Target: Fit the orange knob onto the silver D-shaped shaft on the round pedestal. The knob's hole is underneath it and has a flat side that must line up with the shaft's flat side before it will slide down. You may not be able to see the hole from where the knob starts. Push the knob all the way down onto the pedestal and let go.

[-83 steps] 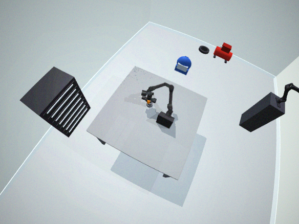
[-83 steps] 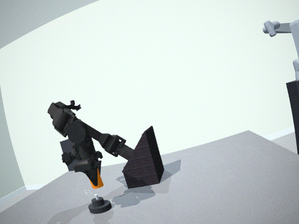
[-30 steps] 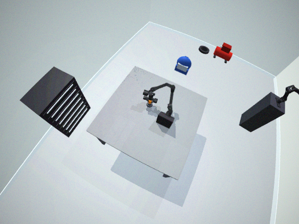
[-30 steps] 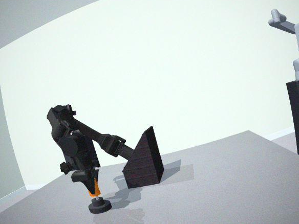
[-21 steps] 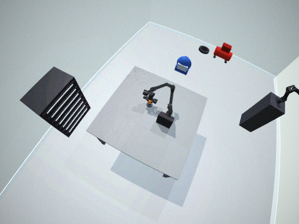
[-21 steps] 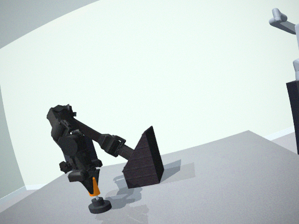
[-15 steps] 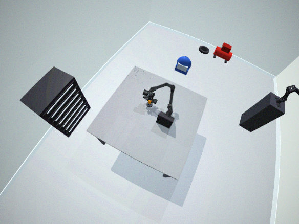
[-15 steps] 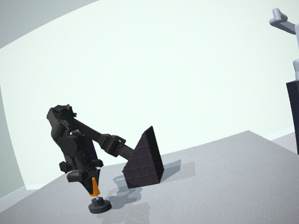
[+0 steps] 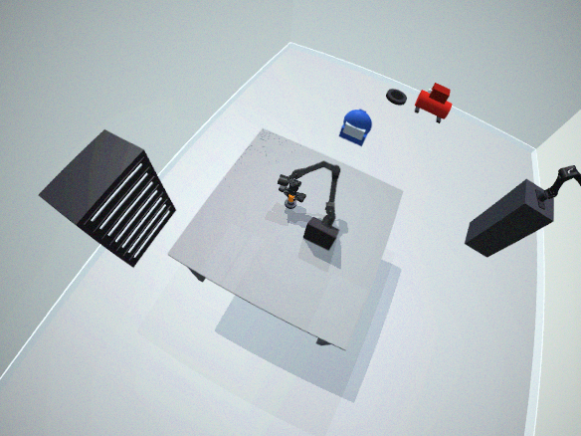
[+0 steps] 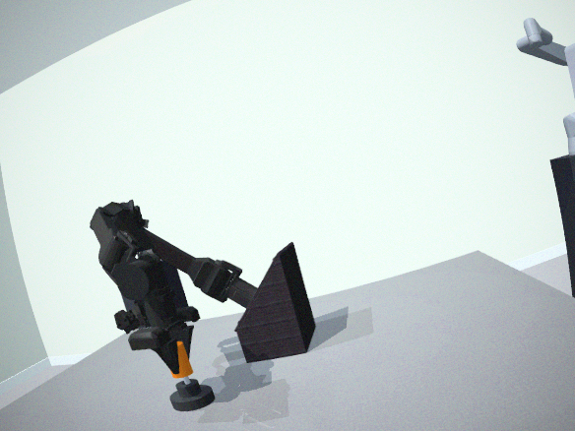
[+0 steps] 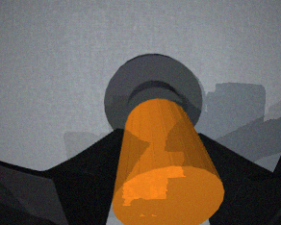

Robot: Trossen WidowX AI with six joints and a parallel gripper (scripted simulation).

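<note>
You are holding the orange knob (image 9: 291, 198) (image 10: 182, 361) (image 11: 164, 154) between the fingers of your gripper (image 9: 291, 197) (image 10: 181, 356) (image 11: 159, 137). The knob is standing over the round pedestal (image 9: 290, 205) (image 10: 192, 397) (image 11: 120, 91), with a short stretch of silver shaft (image 10: 186, 380) showing below it. The pedestal is sitting inward from the tabletop's (image 9: 239, 249) (image 10: 418, 354) left edge in the top view, between its far-left and near-left corners.

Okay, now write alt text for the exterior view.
A black robot arm's gripper grips an orange knob just above a round black pedestal, a bit of silver shaft showing between them. All stand on a gray table.
</note>
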